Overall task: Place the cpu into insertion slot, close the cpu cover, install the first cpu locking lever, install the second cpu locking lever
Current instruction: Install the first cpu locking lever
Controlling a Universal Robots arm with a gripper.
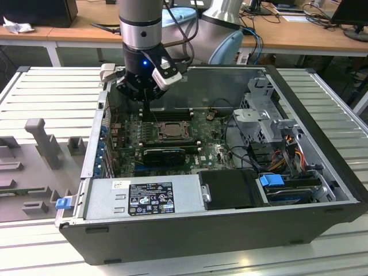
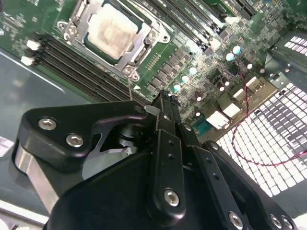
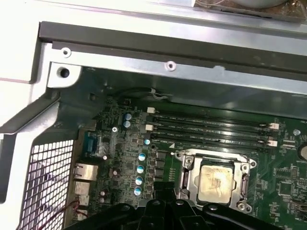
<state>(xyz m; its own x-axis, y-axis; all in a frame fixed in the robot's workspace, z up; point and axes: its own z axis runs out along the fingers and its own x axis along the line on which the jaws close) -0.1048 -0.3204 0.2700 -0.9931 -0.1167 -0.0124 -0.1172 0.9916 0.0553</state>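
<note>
1. Your cpu (image 2: 111,32) already lies face-up in the insertion slot (image 3: 190,160); in both wrist views its pale metal face shows through the cut-out of the cpu cover (image 2: 139,48), which lies flat over it. In the exterior view the socket sits on the green motherboard (image 1: 210,150), inside the open computer case (image 1: 322,126).

2. Your gripper (image 2: 165,103) hangs above the board beside the socket, toward the memory slots (image 2: 72,67). Its black fingers look pressed together with nothing between them, and no part of it touches the cpu or the cover.

3. Judge the cpu as light, stiff and fragile. The top plate should stand gentle contact, but the underside and the socket contacts beneath it will likely not forgive sideways dragging. If it has to be moved, take it by two opposite edges and go straight up or down.

4. The cover is thin sheet metal, probably springy on its hinge and slick. Push on the frame, not through the cut-out onto the chip.

5. A thin wire-like locking lever (image 2: 129,88) seems to run from the socket corner toward your gripper. Expect it to be stiff and springy, and to slip off smooth fingers. Whether either lever is latched, you cannot tell from these views.
</note>
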